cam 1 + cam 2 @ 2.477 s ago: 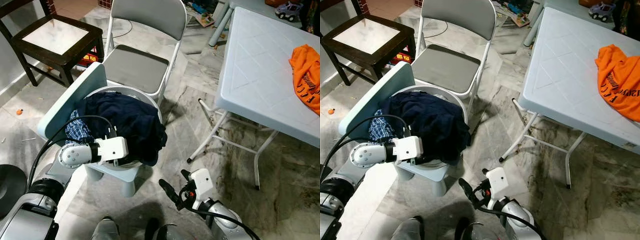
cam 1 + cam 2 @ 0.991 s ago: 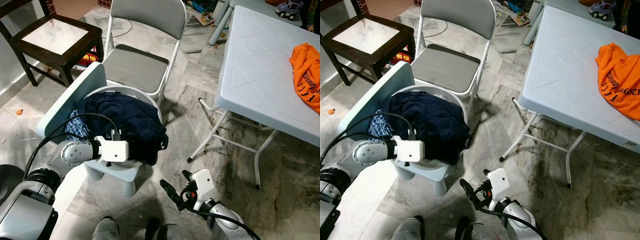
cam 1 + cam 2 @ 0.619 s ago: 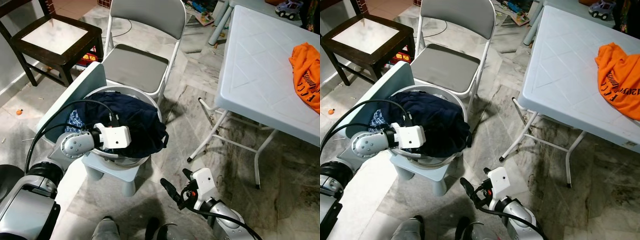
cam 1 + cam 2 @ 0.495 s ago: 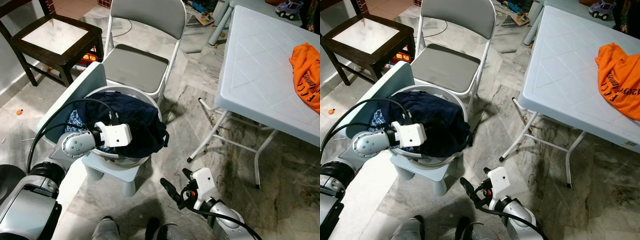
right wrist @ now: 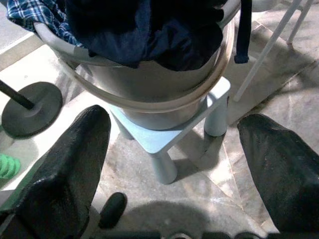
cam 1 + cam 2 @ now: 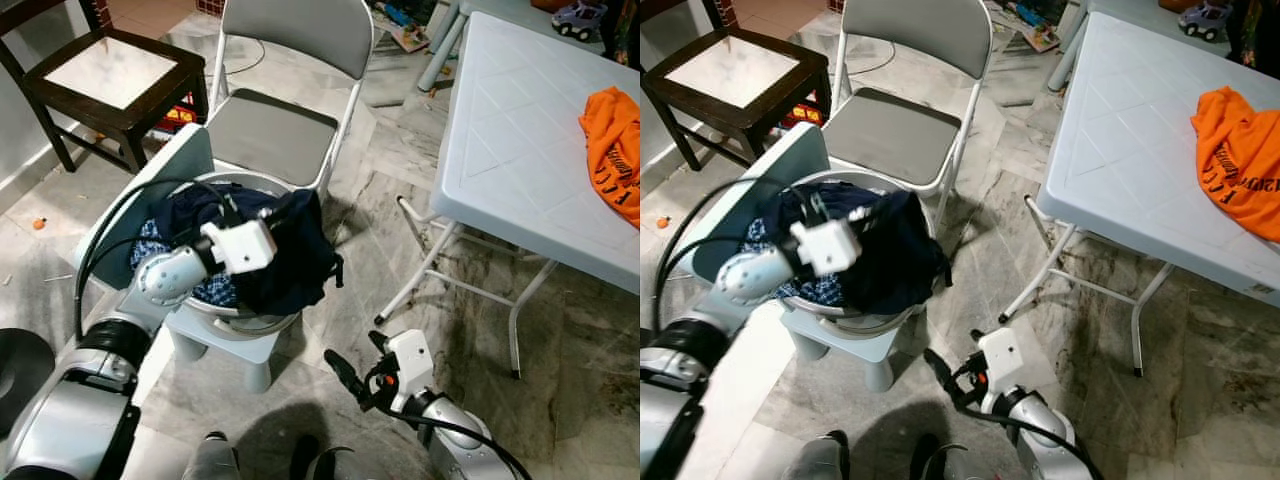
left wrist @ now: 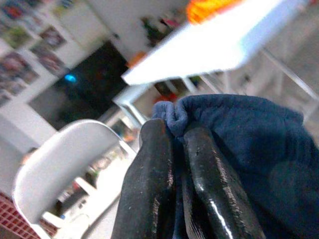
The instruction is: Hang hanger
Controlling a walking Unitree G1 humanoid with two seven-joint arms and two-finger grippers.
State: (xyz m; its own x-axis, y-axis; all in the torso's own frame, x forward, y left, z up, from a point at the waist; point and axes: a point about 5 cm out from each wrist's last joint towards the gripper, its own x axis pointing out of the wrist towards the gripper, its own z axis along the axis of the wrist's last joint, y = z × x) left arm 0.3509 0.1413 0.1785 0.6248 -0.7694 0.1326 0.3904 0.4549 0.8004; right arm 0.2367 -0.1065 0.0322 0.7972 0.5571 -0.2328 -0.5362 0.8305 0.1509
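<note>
2 grippers over marble floor: left gripper clamped on navy garment, right gripper apart.

One folding chair at upper centre, one dark wooden chair upper left, one white folding table at right, one orange shirt, one laundry basket, one stool, one toy car.

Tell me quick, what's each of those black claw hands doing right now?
Left end effector: shut on the navy garment from the laundry basket.
Right end effector: open, holding nothing.
</note>
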